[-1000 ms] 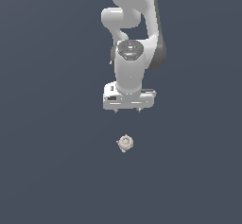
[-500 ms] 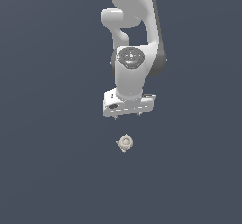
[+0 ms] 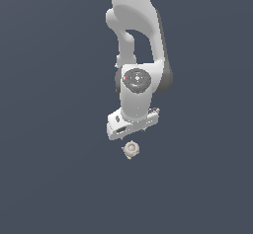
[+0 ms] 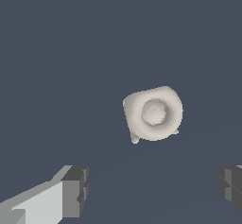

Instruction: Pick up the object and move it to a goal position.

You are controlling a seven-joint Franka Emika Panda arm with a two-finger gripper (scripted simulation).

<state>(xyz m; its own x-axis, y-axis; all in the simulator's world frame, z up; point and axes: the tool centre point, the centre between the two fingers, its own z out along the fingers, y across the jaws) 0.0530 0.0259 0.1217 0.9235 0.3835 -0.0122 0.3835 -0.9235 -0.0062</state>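
Observation:
The object is a tiny pale beige knobbly round piece lying on the dark grey floor. The wrist view shows the object from above, with a round hub in its middle. My white gripper hangs just above it, close to touching it in the exterior view. In the wrist view the gripper is open, and its two dark fingertips stand wide apart with nothing between them. The object lies a little off the line between the fingertips, apart from both.
A flat, dark grey-blue floor fills both views. The white arm rises from the hand towards the upper edge of the exterior view.
The hand has come down towards the object and tilted slightly. The object has not moved. The gripper stays open.

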